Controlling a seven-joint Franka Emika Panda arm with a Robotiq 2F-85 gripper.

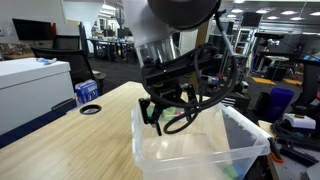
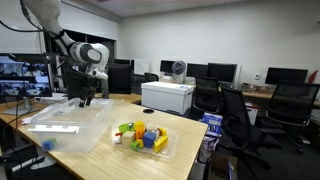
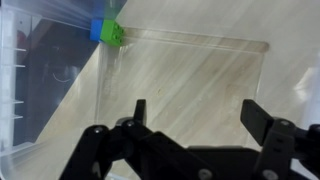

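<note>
In an exterior view my gripper (image 1: 166, 112) hangs just above the clear bin (image 1: 190, 160) on the wooden table (image 1: 60, 140). The frame's lower edge cuts off the bin's near end, and my wrist and cables cover much of its far wall. A green speck shows by my fingers; I cannot tell what it is

In an exterior view my gripper (image 2: 86, 98) is small and dark, so the jaws are unreadable there. The clear bin (image 2: 70, 125) lies under me, its long axis seemingly running across the picture. Just beside it is a shallow tray (image 2: 172, 149) of coloured blocks

In the wrist view my gripper (image 3: 195, 115) is released, the jaws spread wide with nothing between them, over the bare floor of the clear bin (image 3: 180, 80). My fingers (image 3: 140, 112) hide its near end, so its length cannot be judged here. A green block (image 3: 113, 34) with a blue piece against it sits at the far left corner; through the clear wall I cannot tell whether it is inside or outside
</note>
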